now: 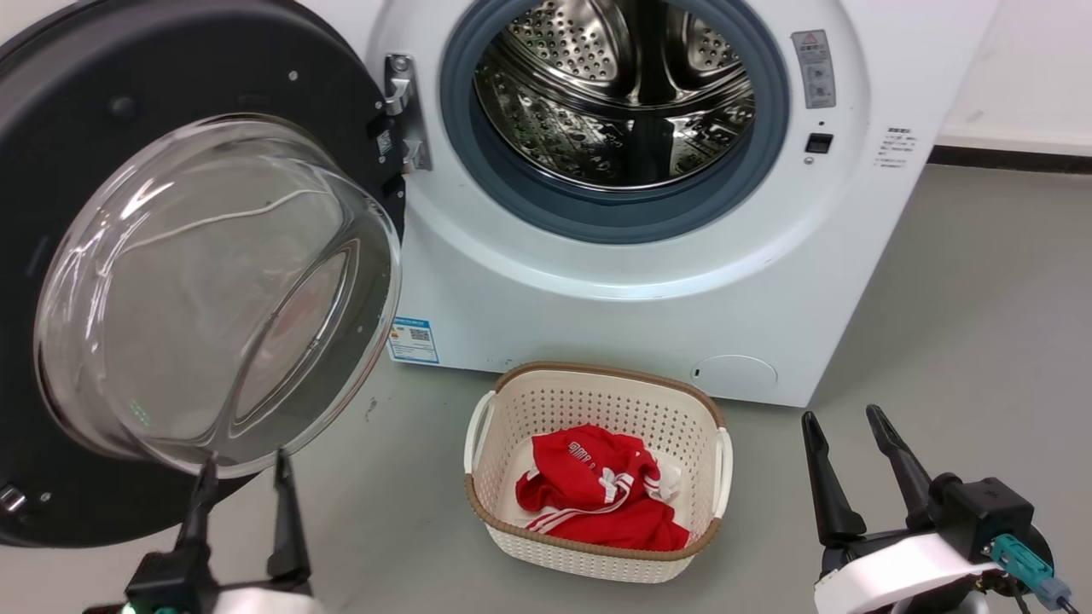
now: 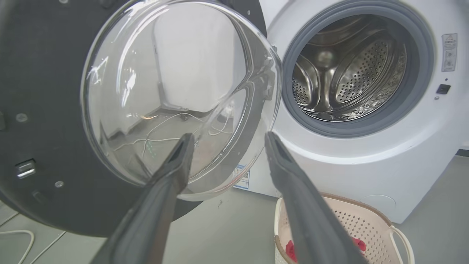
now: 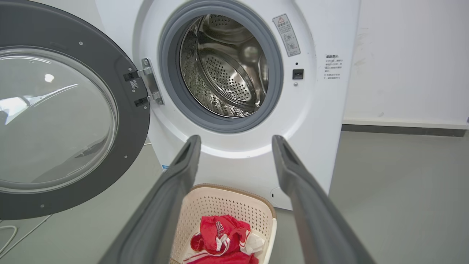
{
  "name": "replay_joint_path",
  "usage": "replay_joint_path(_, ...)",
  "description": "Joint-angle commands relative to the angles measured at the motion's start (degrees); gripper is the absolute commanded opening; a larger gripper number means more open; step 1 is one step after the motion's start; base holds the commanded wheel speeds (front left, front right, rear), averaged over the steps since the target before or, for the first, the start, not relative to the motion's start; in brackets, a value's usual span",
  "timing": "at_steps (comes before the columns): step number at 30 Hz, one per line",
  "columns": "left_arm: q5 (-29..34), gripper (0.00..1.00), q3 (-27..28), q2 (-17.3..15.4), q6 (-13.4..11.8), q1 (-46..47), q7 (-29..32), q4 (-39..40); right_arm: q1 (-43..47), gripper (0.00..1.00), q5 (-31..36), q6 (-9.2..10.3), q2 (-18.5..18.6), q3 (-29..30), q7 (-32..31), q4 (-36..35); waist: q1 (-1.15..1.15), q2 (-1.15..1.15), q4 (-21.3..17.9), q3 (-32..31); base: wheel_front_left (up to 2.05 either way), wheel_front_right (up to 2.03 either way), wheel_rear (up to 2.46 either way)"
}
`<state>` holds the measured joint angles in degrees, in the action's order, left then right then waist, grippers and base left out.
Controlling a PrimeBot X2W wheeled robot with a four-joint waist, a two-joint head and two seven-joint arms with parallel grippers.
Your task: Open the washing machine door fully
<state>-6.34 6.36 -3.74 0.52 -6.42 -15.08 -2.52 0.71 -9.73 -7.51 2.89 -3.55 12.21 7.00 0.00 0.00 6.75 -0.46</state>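
The round black washing machine door [image 1: 85,85], its glass bowl bulging, is cropped at the left. The fingers of the left gripper [image 1: 243,465] and right gripper [image 1: 840,415] are spread and empty.

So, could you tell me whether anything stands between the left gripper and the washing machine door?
Nothing visible does: the open left gripper points at the washing machine door; the basket sits off to its right.

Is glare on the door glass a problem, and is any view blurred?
Head view: pale streaky reflections across the washing machine door. Left wrist view: its glass mirrors the room; the left gripper looks soft up close. Right wrist view: sharp, with glints inside the washing machine.
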Motion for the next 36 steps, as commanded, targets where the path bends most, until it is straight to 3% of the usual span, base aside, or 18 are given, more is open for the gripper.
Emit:
replay_joint_path(1,0.5,1.0,-0.7,0.1,0.4,1.7,-0.1,0.3,0.6,1.0,0.5,0.04,-0.1,0.1,-0.1,-0.6,0.0,0.0,-0.8,0.1,0.0,0.0,0.0)
replay_joint_path(9,2.6,1.0,-4.6,0.0,2.7,7.3,-0.1,-0.5,-0.1,1.0,2.6,0.04,-0.1,1.7,-1.0,-3.6,0.0,0.0,-4.7,0.6,0.0,0.0,0.0)
replay_joint_path(16,3.3,1.0,-5.7,0.1,2.9,7.8,-0.1,-1.1,0.3,1.0,3.1,0.04,-0.1,2.3,-2.0,-5.1,0.0,0.0,-7.5,1.0,0.0,0.0,0.0)
replay_joint_path(36,3.0,1.0,-6.3,0.5,3.0,7.9,-0.1,-1.9,-1.0,1.0,1.8,0.04,-0.1,1.8,-1.1,-2.5,0.0,0.0,-7.6,2.0,0.0,0.0,0.0)
